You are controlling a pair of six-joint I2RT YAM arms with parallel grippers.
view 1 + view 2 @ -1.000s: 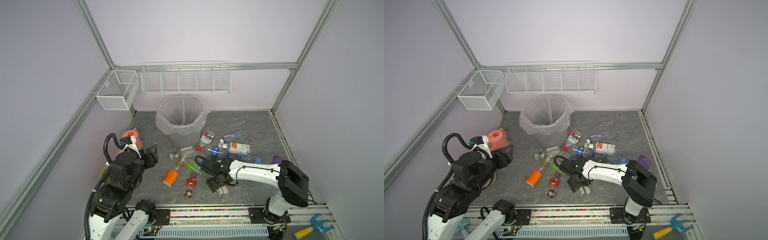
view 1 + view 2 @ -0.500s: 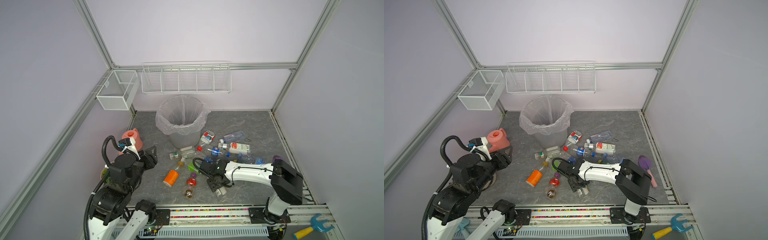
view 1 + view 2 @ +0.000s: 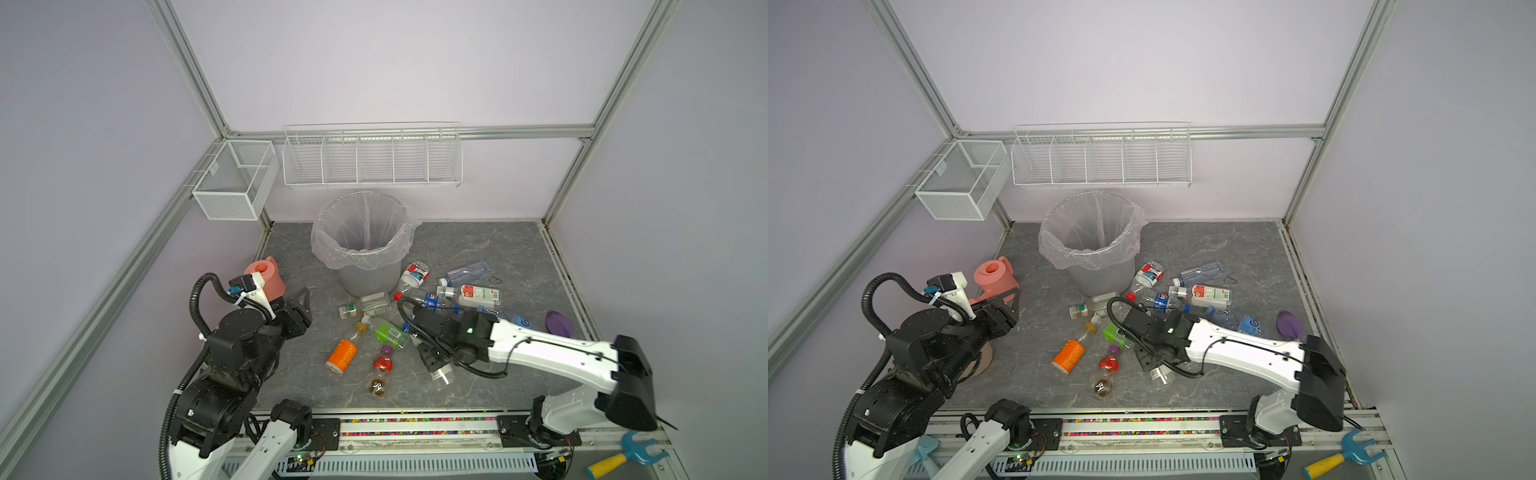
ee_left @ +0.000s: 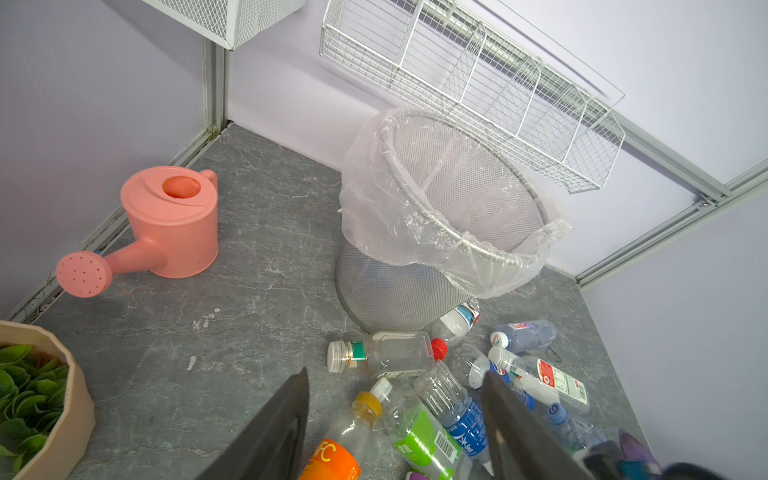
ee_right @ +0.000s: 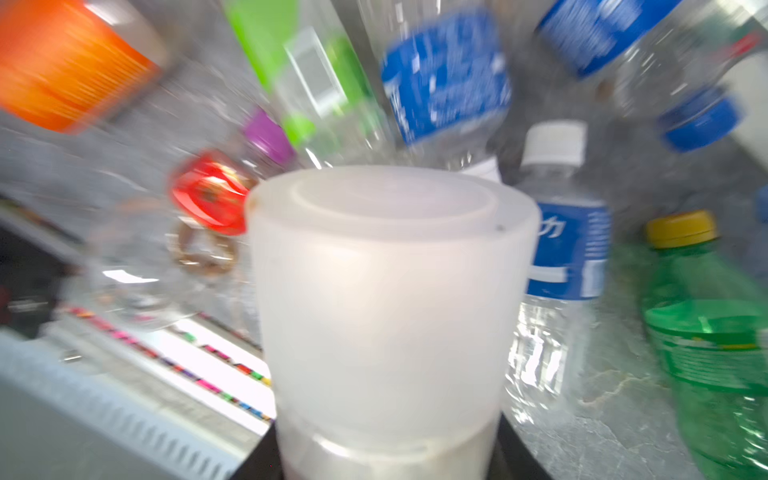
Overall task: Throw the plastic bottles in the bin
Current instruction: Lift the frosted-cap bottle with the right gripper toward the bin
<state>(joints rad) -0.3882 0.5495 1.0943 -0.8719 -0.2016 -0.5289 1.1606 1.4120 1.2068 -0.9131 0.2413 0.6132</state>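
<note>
The right jaws are closed in against the sides of a white-capped clear bottle (image 5: 386, 270). It fills the middle of the right wrist view and is sharp, while everything around it is smeared. In a top view that bottle (image 3: 441, 374) sticks out from under the right arm (image 3: 540, 353) toward 6 o'clock, near the counter's front edge.

The left jaws stand well apart with nothing between them, raised above the counter (image 3: 478, 245) at the end of the left arm (image 3: 241, 345). Through their gap the left wrist view shows a green-labelled bottle (image 4: 419, 442) and a blue-labelled bottle (image 4: 461, 424) lying side by side.

The bin (image 3: 368, 276) stands upright at the back of the counter, and inside it only its clear bag liner shows. The other plastic bottles (image 3: 478, 294) lie on their sides from 4 to 6 o'clock of the bin, the nearest ones just beside its foot. An orange-labelled bottle (image 3: 343, 355) lies at the heap's 7 o'clock edge. A pink watering can (image 3: 266, 274) sits at 8 o'clock of the bin. A beige pot (image 4: 75, 415) holds green leaves.

Bare counter runs from 2 to 3 o'clock of the bin out to the right wall, and also lies between the bin and the watering can. The front rail (image 3: 415, 426) bounds the counter at 6 o'clock.
</note>
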